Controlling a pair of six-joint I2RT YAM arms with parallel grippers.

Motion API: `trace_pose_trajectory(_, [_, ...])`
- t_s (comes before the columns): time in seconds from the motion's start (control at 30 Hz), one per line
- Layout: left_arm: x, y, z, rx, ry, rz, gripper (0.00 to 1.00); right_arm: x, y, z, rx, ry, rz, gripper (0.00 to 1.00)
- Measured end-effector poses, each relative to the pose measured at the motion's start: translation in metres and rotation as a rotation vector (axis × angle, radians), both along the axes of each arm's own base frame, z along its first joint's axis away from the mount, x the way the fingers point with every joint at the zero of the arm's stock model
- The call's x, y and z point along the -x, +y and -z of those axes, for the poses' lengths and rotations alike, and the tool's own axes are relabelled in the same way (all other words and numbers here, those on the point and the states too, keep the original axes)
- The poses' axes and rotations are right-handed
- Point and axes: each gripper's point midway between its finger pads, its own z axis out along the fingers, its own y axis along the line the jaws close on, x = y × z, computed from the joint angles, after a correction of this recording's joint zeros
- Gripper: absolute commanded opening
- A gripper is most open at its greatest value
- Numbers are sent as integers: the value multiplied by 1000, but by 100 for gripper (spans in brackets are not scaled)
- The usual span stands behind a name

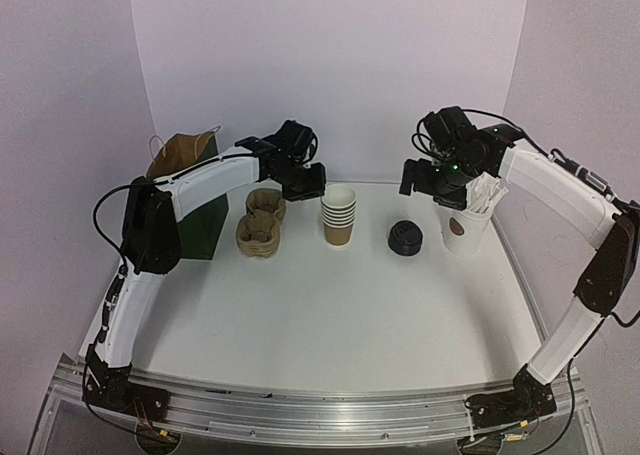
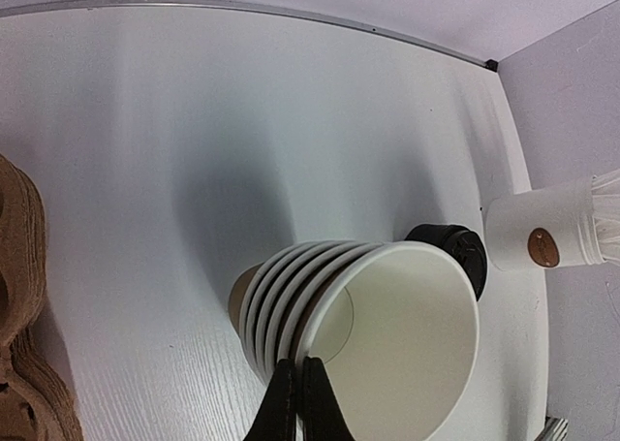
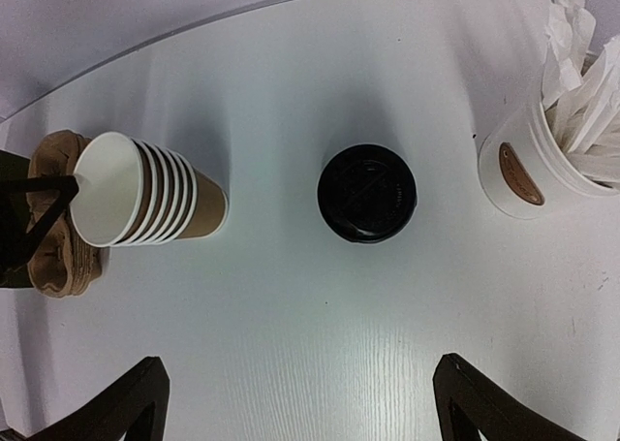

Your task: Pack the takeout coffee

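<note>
Top cup point(image 2: 407, 344) of the cup stack point(image 1: 339, 215) is rim-pinched by the left claw point(image 2: 298, 365); black lid point(image 1: 405, 237) at its 3 o'clock; right claw point(image 3: 298, 362) held wide, empty. Nested cups may be lifted together.

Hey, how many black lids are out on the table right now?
1. The black lid sits flat on the table, between the stack of brown cups and the white cup of wrapped sticks. More could be nested under it; I cannot tell.
</note>
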Motion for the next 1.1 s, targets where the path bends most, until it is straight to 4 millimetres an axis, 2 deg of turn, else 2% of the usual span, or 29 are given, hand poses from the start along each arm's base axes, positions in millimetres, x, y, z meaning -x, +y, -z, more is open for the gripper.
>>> trace_pose_trajectory(0.2, [1,1,-10,2,-20,10,0,0,0,0,-6,1,8,95])
trace_pose_trajectory(0.53, [3,7,-80,66,-148,13,0,1,-1,3,-4,10,12,95])
trace_pose_trajectory(0.77, [6,6,-85,75,-148,22,0,1,-1,4,-4,10,12,95])
trace_pose_trajectory(0.87, [8,5,-94,89,-149,35,0,1,-1,4,-4,10,12,95])
trace_pose_trajectory(1.0, [19,2,-108,121,-145,80,0,1,-1,4,-4,10,12,95])
trace_pose_trajectory(1.1, [36,6,-122,134,-143,126,0,1,-1,4,-2,9,9,95])
